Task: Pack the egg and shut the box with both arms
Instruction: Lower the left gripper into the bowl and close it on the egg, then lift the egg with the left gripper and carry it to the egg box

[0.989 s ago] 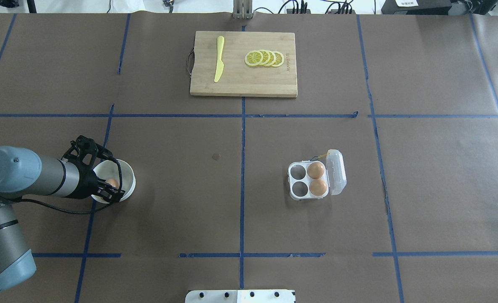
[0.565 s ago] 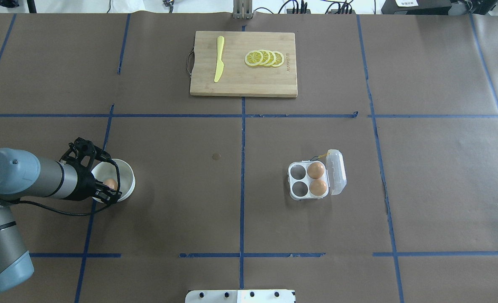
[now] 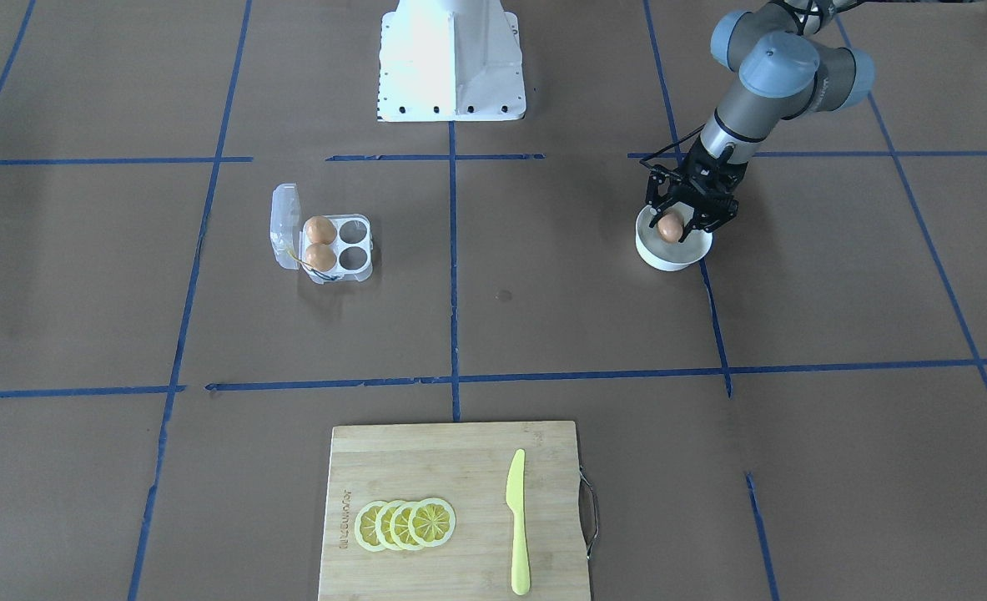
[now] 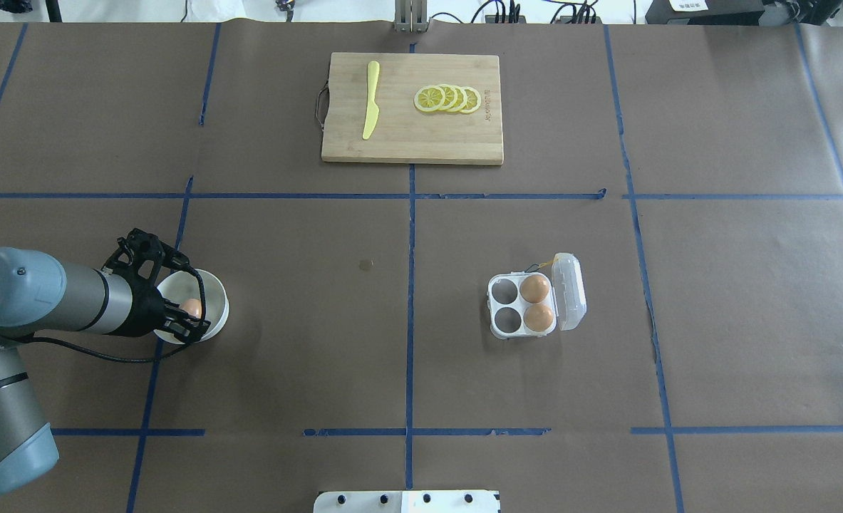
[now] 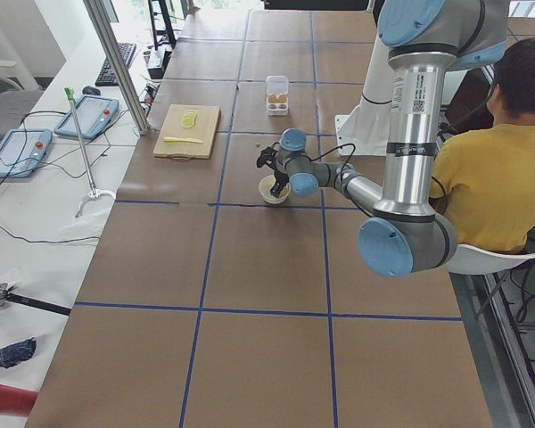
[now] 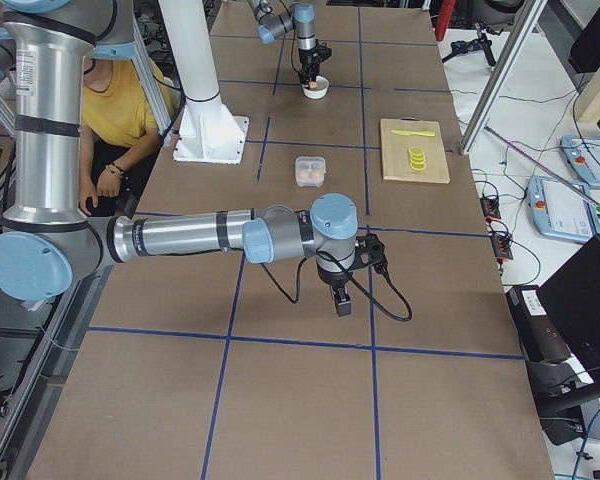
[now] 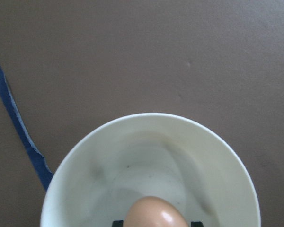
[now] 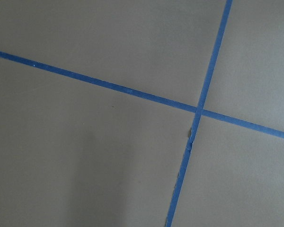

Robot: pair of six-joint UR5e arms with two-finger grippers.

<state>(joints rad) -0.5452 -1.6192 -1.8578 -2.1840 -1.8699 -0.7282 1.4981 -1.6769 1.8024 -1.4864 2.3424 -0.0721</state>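
My left gripper (image 4: 187, 315) hangs in the round white bowl (image 4: 216, 303) at the table's left and is shut on an orange-brown egg (image 4: 192, 308). In the front-facing view the egg (image 3: 670, 227) sits between the black fingers inside the bowl (image 3: 668, 257). The left wrist view shows the egg's top (image 7: 153, 213) inside the bowl's rim (image 7: 146, 115). The clear box (image 4: 505, 308) stands open right of centre, lid (image 4: 571, 291) folded out to the right, with two eggs (image 4: 535, 288) (image 4: 539, 318) in its right cells. My right gripper (image 6: 340, 298) shows only in the exterior right view, and I cannot tell whether it is open or shut.
A wooden cutting board (image 4: 412, 142) with a yellow knife (image 4: 370, 100) and lemon slices (image 4: 447, 99) lies at the far middle. The white pedestal (image 3: 452, 58) stands at the robot's side. A person in yellow (image 5: 495, 178) sits behind the robot.
My left wrist dipped slightly toward the bowl and came back up a little. The egg stays between the fingers. The box has not moved.
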